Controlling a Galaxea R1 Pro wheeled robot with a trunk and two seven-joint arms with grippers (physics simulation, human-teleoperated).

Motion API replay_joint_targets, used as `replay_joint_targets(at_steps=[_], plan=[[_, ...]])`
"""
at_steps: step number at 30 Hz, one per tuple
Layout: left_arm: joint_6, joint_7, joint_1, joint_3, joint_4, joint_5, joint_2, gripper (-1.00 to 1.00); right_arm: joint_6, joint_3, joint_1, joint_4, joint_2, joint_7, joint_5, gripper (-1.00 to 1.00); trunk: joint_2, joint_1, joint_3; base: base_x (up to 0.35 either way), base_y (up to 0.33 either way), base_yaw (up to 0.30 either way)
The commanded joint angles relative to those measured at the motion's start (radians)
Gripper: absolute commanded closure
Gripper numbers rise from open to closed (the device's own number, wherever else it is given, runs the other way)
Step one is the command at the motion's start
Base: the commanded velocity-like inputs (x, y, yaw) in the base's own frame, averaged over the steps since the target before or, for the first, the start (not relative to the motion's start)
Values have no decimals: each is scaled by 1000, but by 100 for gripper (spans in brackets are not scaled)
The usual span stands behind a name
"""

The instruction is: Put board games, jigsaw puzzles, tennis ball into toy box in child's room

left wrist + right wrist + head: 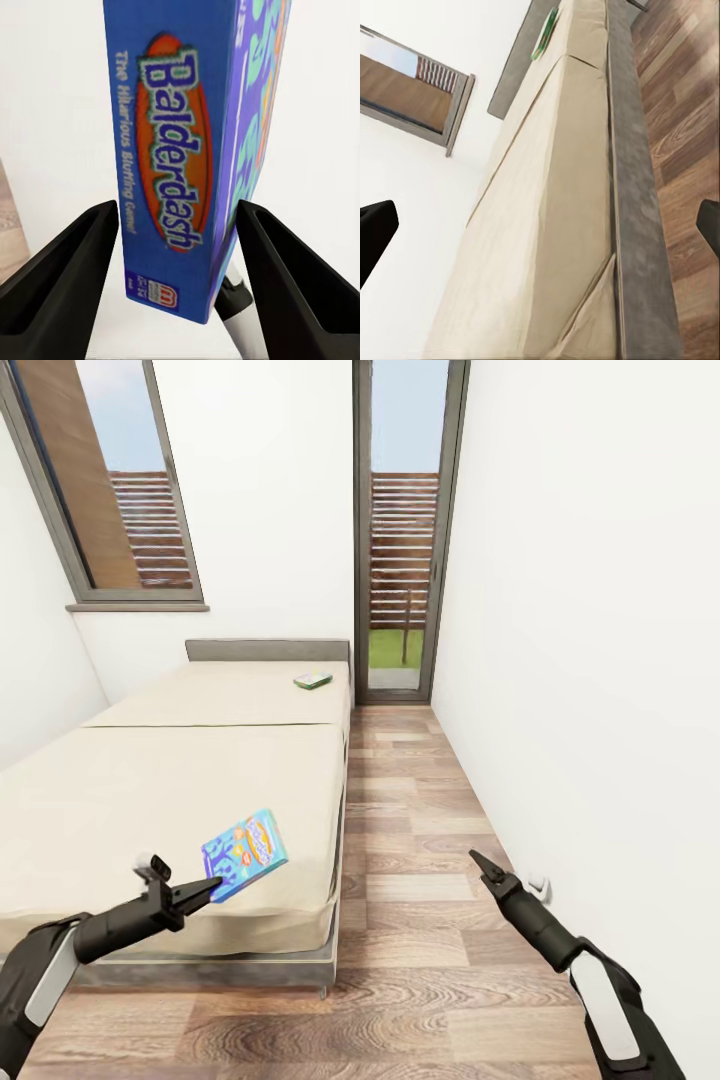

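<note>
My left gripper [207, 887] is shut on the blue board game [245, 852], a carton lettered Balderdash [176, 150]. It holds the carton tilted on edge just above the near corner of the bed [150, 790]. Black fingers [75, 277] press on both of its broad faces. A second board game [313, 680], white and green, lies flat at the far end of the bed near the headboard and appears edge-on [544, 34] in the right wrist view. My right gripper [482, 863] hangs open over the wood floor to the right of the bed, holding nothing.
A strip of wood-plank floor [420, 830] runs between the bed and the white right wall toward a tall glass door [405, 560]. A window [110, 480] sits over the bed on the left. A small white fitting [539, 884] is on my right wrist.
</note>
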Motion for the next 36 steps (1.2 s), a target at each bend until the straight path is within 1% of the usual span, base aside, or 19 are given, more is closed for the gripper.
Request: replay_joint_targets(at_steps=[1, 4, 9, 15, 20, 31, 36], plan=[[11, -2, 0, -4, -5, 2, 3, 100, 14, 1, -1, -1, -1, -13, -9, -100, 0, 0, -1, 0, 0, 0], [11, -4, 0, -10, -27, 5, 7, 100, 14, 7, -1, -2, 3, -21, -11, -100, 0, 0, -1, 0, 0, 0], [11, -29, 1, -13, -47, 7, 8, 100, 12, 8, -1, 1, 5, -20, -12, -100, 0, 0, -1, 0, 0, 0], [10, -61, 2, -6, -53, 2, 13, 100, 10, 8, -1, 3, 6, -20, -9, -100, 0, 0, -1, 0, 0, 0], [10, -67, 2, -4, -54, 3, 13, 100, 9, 8, -1, 5, 7, -21, -6, -100, 0, 0, -1, 0, 0, 0], [13, -68, 1, -6, -54, 4, 13, 100, 7, 4, -1, 5, 7, -26, -5, -100, 77, -42, 34, 0, 0, 0], [29, -69, 1, -5, -53, 7, 13, 100, 7, 4, -1, 8, 7, -27, -5, -100, 112, -62, 49, 0, 0, 0]])
